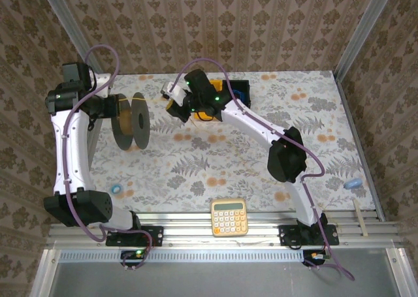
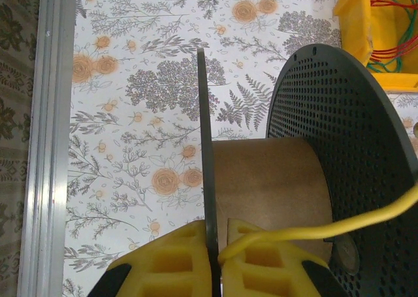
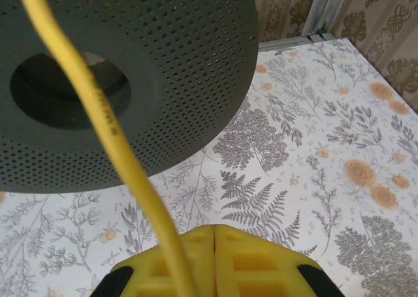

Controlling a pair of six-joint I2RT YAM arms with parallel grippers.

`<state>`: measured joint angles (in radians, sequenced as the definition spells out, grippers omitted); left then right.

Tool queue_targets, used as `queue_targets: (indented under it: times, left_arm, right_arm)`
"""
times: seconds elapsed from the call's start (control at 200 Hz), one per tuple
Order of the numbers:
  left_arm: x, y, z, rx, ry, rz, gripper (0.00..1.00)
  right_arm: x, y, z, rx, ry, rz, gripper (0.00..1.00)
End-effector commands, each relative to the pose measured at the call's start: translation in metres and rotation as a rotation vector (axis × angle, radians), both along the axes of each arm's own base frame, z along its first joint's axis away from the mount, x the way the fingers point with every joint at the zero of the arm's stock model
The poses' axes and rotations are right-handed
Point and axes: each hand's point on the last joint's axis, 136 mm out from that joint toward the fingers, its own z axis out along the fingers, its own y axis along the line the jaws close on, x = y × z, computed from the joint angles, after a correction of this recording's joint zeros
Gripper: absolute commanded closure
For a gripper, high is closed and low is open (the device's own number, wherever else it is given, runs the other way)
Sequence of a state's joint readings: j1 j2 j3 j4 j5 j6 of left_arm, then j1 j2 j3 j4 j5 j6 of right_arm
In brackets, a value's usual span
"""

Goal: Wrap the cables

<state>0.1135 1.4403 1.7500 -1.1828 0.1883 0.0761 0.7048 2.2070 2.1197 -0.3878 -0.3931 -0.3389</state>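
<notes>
At the bottom of the left wrist view, the left gripper (image 2: 214, 251) is clamping its yellow fingers on one thin perforated flange of the dark spool (image 2: 353, 134), holding it on edge over the floral table (image 2: 144, 114). The yellow cord (image 3: 108, 121) is running from the cardboard core (image 2: 274, 179) toward the right gripper (image 3: 214, 251), whose fingers are pressing together. The cord is crossing one finger, and I cannot tell whether it is pinched.

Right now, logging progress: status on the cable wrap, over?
Left fingers clamped on spool flange. Right fingers shut, yellow cable running past them to spool, grip unclear. Spool shows no wraps. Yellow bin beyond, apart.
</notes>
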Motion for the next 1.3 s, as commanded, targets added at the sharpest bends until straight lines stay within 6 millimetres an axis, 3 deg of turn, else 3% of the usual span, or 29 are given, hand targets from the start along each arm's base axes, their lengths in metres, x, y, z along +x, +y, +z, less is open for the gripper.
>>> queue_targets:
  times: [0.0,0.345,0.585,0.78,0.85,0.99,1.13,1.295]
  left_arm:
    - [-0.006,0.011,0.029,0.030,-0.095,0.024,1.00]
    - [-0.028,-0.020,0.052,-0.076,-0.163,-0.099,1.00]
    - [-0.041,-0.045,0.082,-0.165,-0.243,-0.204,1.00]
    - [-0.043,-0.056,0.106,-0.215,-0.314,-0.256,1.00]
    - [-0.038,-0.052,0.116,-0.223,-0.353,-0.237,1.00]
    - [-0.023,-0.038,0.144,-0.225,-0.437,-0.178,1.00]
    - [-0.009,-0.035,0.168,-0.235,-0.479,-0.174,1.00]
    - [0.002,-0.028,0.183,-0.226,-0.511,-0.153,1.00]
  right_arm:
    - [0.023,-0.021,0.024,0.001,-0.054,-0.077,1.00]
    - [0.097,-0.023,0.038,0.000,-0.185,-0.200,1.00]
    - [0.126,-0.032,0.035,0.072,-0.204,-0.240,1.00]
    - [0.128,-0.034,0.015,0.054,-0.161,-0.216,1.00]
    - [0.125,-0.033,0.005,0.044,-0.134,-0.202,0.82]
    - [0.116,-0.030,-0.006,0.051,-0.076,-0.172,0.70]
    - [0.114,-0.031,-0.005,0.068,-0.050,-0.177,0.68]
    - [0.112,-0.035,-0.005,0.067,-0.037,-0.185,0.68]
